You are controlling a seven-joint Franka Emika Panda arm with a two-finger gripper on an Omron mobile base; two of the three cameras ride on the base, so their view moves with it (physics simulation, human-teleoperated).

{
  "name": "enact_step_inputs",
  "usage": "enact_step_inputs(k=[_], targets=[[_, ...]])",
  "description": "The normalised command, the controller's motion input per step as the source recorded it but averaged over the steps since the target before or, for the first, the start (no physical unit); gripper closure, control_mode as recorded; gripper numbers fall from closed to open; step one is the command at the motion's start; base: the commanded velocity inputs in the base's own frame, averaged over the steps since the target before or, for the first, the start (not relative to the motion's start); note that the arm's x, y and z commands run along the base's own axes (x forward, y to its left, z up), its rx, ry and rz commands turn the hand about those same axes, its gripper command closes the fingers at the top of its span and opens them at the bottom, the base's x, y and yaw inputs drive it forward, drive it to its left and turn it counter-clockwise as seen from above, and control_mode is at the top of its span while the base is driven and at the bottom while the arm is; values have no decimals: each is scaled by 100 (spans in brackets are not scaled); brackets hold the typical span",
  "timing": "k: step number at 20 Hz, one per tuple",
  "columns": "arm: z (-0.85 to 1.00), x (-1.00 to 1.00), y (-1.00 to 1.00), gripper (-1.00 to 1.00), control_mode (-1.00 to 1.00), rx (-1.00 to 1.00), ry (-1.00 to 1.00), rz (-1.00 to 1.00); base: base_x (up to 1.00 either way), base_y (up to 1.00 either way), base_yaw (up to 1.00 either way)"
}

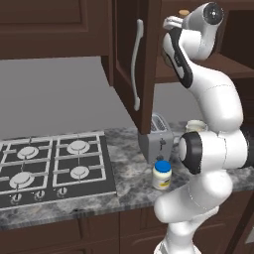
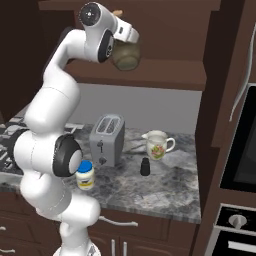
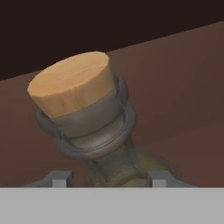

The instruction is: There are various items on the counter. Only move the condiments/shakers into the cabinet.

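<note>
bottle (image 2: 126,55) in hand, the white arm reaches into the open cabinet (image 2: 165,75), its pincer (image 3: 107,178) pinching the olive-brown flask by the thin neck, as the hand view shows, cork uppermost and leaning. in the right base view the round belly hangs just above the wooden shelf, apparently not yet resting on it; whether it touches cannot be told.

the step in hand looks to be the set-down. done well, it would mean bringing the bottle upright, lowering until the base sits flat on the shelf, and only then letting the fingers part, since a bulbous body released at a tilt could roll toward the shelf's front edge.

two condiments wait on the counter (image 2: 165,187): a creamy jar with a blue lid (image 1: 162,174) near the front edge, and a small black shaker (image 2: 145,166) in front of the mug (image 2: 157,144). the silver toaster (image 2: 106,139) stands between jar and mug, and both it and the mug should stay put. the cabinet door (image 1: 134,59) hangs open beside the arm, its long handle facing out, and the gas hob (image 1: 52,166) lies well apart to the left.
</note>
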Motion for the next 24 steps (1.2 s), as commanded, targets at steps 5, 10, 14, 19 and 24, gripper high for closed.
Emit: enact_step_inputs(k=[5,10,14,19,24], targets=[[-50,-80,0,-100,-100,-9,0,0,0,0,0],[-28,-83,-3,-100,-100,0,0,0,0,0,0],[-6,-100,-1,-100,-100,0,1,0,0,0,0],[15,-100,0,-100,-100,4,0,0,0,0,0],[18,-100,-13,-100,-100,11,-2,0,0,0,0]])
